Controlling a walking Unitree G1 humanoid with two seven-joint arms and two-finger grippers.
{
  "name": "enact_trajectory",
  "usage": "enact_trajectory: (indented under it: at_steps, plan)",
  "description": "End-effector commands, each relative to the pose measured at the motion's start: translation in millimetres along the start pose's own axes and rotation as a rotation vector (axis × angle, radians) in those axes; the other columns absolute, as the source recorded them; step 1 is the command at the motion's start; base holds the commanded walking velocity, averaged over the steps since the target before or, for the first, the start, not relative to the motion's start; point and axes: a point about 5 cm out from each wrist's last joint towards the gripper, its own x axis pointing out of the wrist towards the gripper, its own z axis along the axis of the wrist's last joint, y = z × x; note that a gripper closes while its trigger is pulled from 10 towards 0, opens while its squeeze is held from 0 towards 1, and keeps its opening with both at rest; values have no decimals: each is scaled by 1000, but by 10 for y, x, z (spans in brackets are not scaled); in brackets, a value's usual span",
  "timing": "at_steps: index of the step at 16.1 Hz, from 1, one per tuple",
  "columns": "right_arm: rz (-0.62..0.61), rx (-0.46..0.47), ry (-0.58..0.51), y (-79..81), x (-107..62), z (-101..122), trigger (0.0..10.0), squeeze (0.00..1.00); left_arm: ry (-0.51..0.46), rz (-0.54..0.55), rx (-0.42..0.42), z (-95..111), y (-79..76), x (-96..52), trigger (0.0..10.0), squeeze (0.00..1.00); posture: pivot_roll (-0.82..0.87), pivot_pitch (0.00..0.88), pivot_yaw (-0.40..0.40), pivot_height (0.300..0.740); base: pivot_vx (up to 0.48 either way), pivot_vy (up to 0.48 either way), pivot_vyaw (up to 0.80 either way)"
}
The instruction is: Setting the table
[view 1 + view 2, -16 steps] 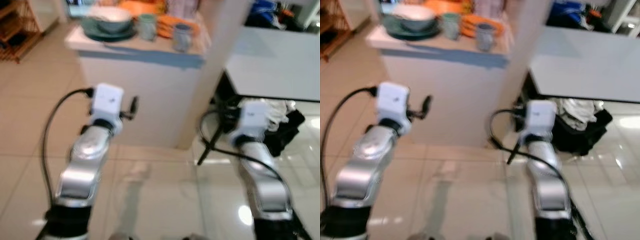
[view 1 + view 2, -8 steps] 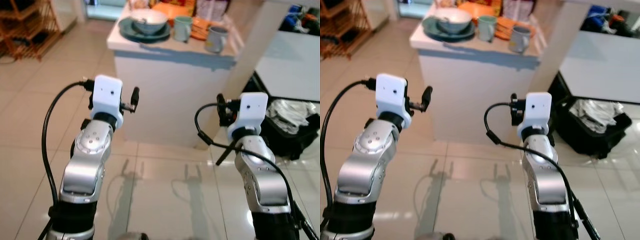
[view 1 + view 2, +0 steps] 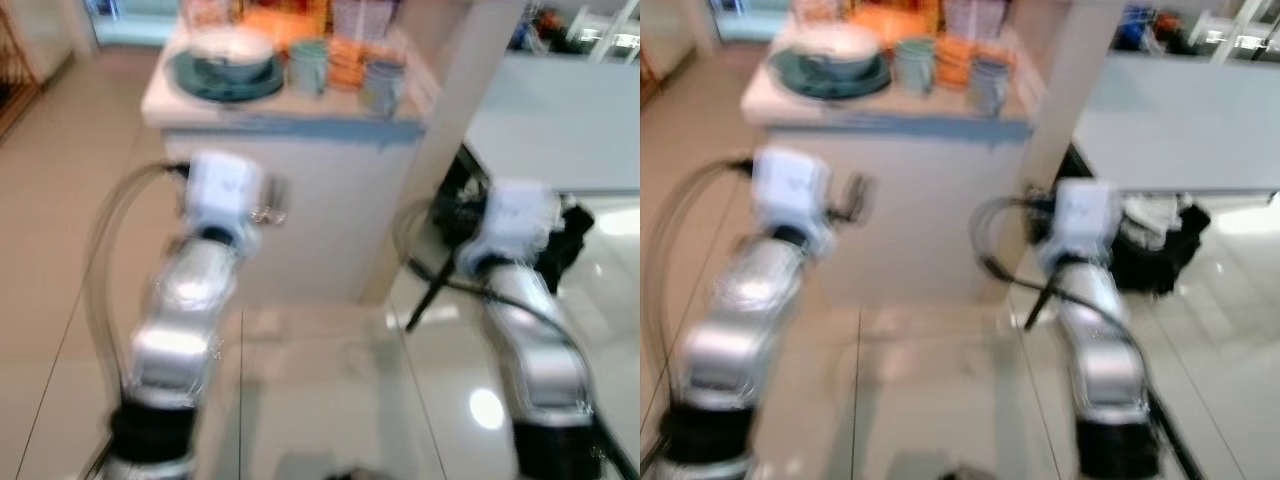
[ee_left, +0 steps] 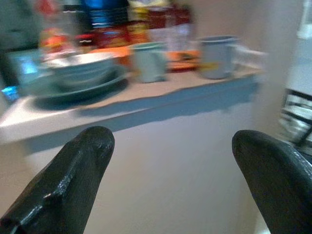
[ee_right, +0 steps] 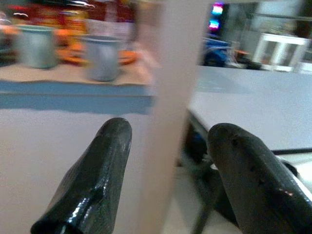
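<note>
Left eye view, blurred: a white counter (image 3: pixel 290 200) stands ahead, with a grey table (image 3: pixel 560 120) far right. On the counter's far left, a bowl (image 3: pixel 232 52) sits in a dark plate (image 3: pixel 200 85); two mugs (image 3: pixel 308 66) stand to its right. Left gripper (image 4: pixel 170 161) gapes wide and empty; right gripper (image 5: pixel 168 161) is parted, empty, near the counter.

Both arms raised fwd, blurred; left end effector (image 4: pixel 170 161) & right end effector (image 5: pixel 168 168) fingers apart.
</note>
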Motion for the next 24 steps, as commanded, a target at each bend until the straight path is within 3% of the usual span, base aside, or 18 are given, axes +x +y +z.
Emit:
enact_trajectory:
  at_steps: [1,11,13,17,19,20,21,22,24]
  plan:
    - [19,22,-22,50,-2,61,10000,0,-7,22,14,13,75,-7,10000,0,32,33,-74,740,480,0,-800]
    - [81,-74,-49,97,-6,85,10000,0,-9,19,10,-6,58,-24,10000,0,33,10,-80,740,480,0,-80]
    - [107,-121,-49,128,-6,78,10000,0,-11,20,8,-4,57,-25,10000,0,34,14,-82,740,480,0,800]
    - [218,-71,-98,240,-78,115,10000,0,-30,7,2,19,31,-58,10000,0,36,21,-85,740,459,0,600]
    - [225,-14,-115,229,-120,113,10000,0,-60,-56,-24,62,-58,-82,10000,0,35,23,-86,740,0,0,0]
    - [199,-15,-142,182,-131,117,10000,118,-79,-80,-15,80,-106,-91,10000,0,34,27,-85,740,0,0,0]
    - [179,-6,-176,141,-143,137,10000,1000,-98,-100,-15,97,-142,-101,10000,0,32,29,-86,740,0,0,0]
    - [160,7,-203,105,-147,165,10000,1000,-119,-130,-21,124,-178,-113,10000,0,31,31,-85,740,0,0,0]
    - [147,7,-155,73,-104,113,10000,1000,-124,-190,-38,134,-238,-132,10000,0,32,39,-86,740,0,0,0]
